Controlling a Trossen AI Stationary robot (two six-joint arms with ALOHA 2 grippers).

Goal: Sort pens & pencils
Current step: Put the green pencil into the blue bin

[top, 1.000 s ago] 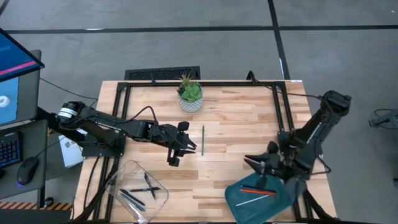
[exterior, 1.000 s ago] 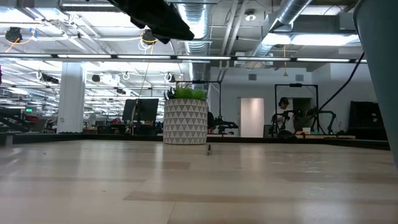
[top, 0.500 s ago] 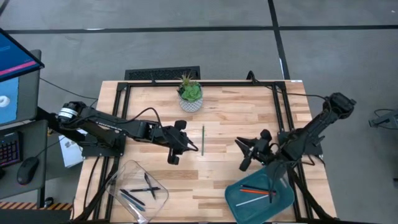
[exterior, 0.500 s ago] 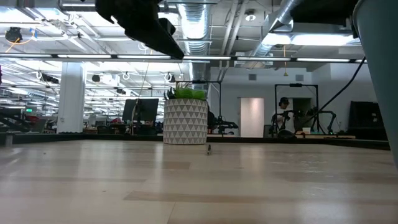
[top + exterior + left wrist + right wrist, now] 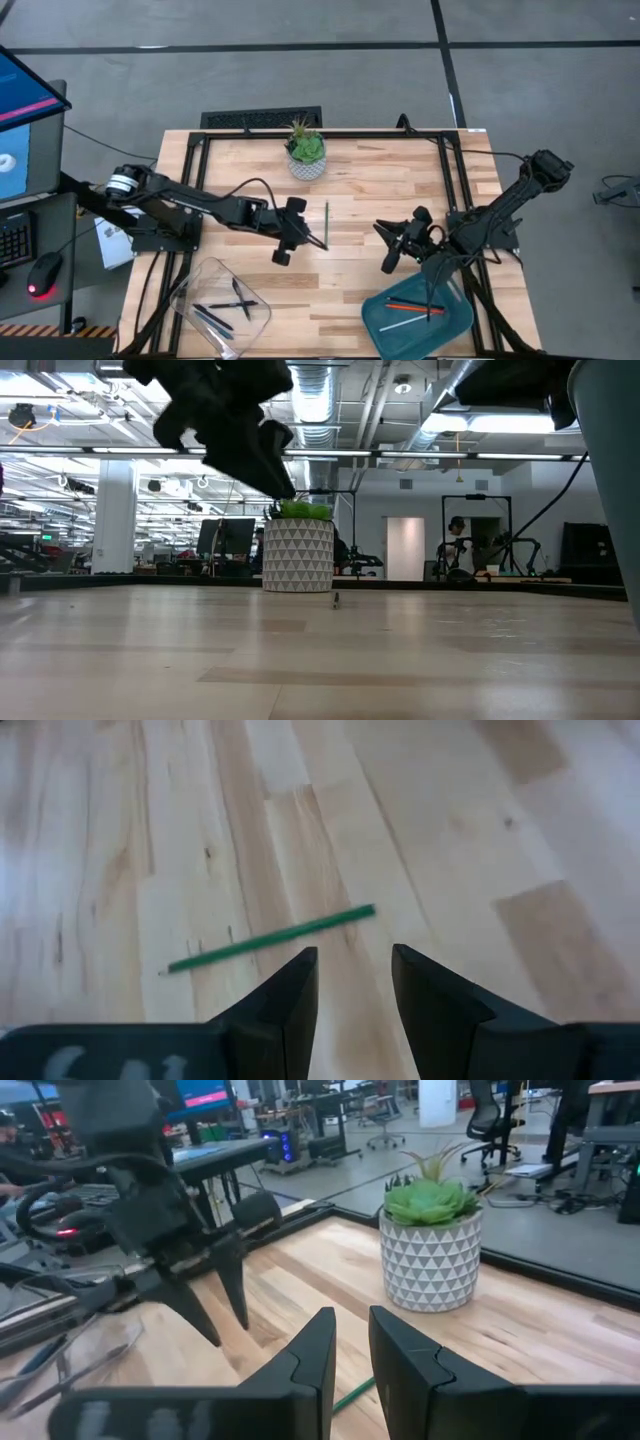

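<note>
A green pencil (image 5: pixel 326 224) lies flat on the wooden table, near its middle, in front of the plant pot (image 5: pixel 306 152). My left gripper (image 5: pixel 308 238) hangs open just left of the pencil and above it. In the left wrist view the pencil (image 5: pixel 270 938) lies crosswise beyond the spread fingers (image 5: pixel 352 975). My right gripper (image 5: pixel 392 246) hovers right of the pencil, pointing nearly level toward it, fingers a narrow gap apart (image 5: pixel 350 1342) with nothing between them. Dark pens lie in a clear tray (image 5: pixel 190 290). Orange-red and white pencils lie in a teal tray (image 5: pixel 455 325).
The potted succulent (image 5: pixel 298 555) stands at the table's far middle. The clear tray sits at the near left, the teal tray at the near right. A black frame (image 5: pixel 445 180) and cables run along the table's sides. The green pencil lies between the two grippers.
My right gripper has swung from over the teal tray toward the table's middle and now points at the green pencil. My left gripper has sunk and tipped down toward the pencil. The pencil has stayed where it was.
</note>
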